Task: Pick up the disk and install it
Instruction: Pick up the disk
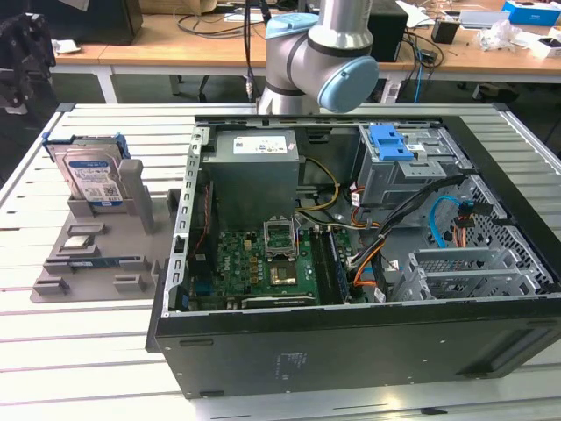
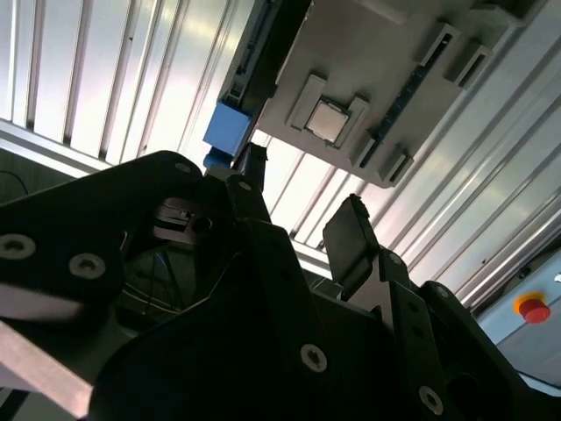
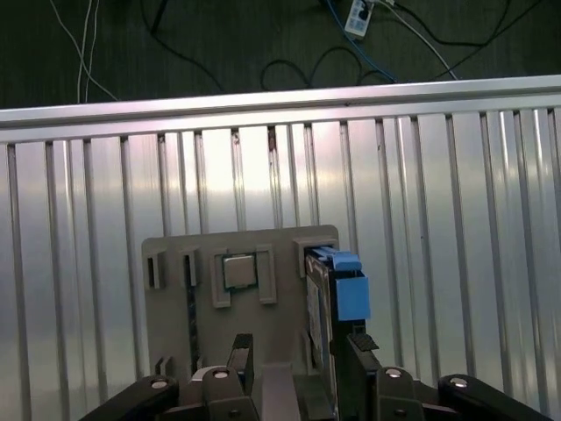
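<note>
Spread apart and empty, fingers of gripper above grey holder. Disk on edge in holder, off case toward the exterior view's left, label facing that camera. Long axis up or level: cannot tell.

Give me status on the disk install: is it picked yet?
Done: nothing yet. The disk stands upright in the grey holder on the table, outside the open computer case. In hand: in the first wrist view the gripper hovers over the holder, jaws open and holding nothing, with the disk's blue-framed edge close by. Left: the grasp and the whole installation into the case.
</note>
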